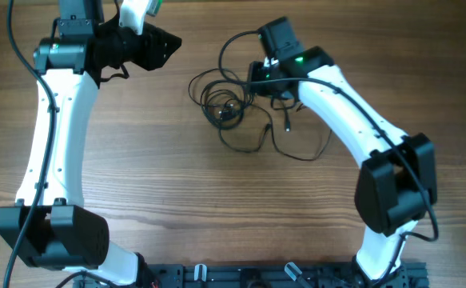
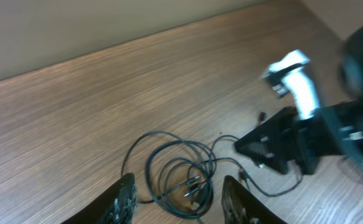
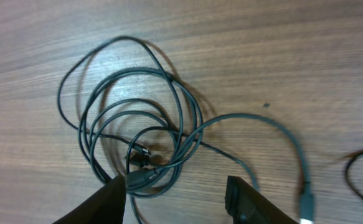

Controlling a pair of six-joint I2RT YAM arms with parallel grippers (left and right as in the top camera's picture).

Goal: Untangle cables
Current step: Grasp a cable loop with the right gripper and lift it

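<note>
**Two arms converge on one cable tangle (image 1: pixel 229 104) at the far middle of the wooden surface (image 1: pixel 137 160).**

At left, your left fingers (image 2: pixel 124 200) stand spread and empty, near the tangle but not touching it, likely placed to take a freed end. In the middle lies the single heap of coiled loops. It looks like at least two cables, though the exact count is unclear. At right, your right fingers (image 3: pixel 246 200) hang spread above those loops, gripping nothing, seemingly set to pick a strand. One plug (image 3: pixel 306 203) lies just beside them.
</note>
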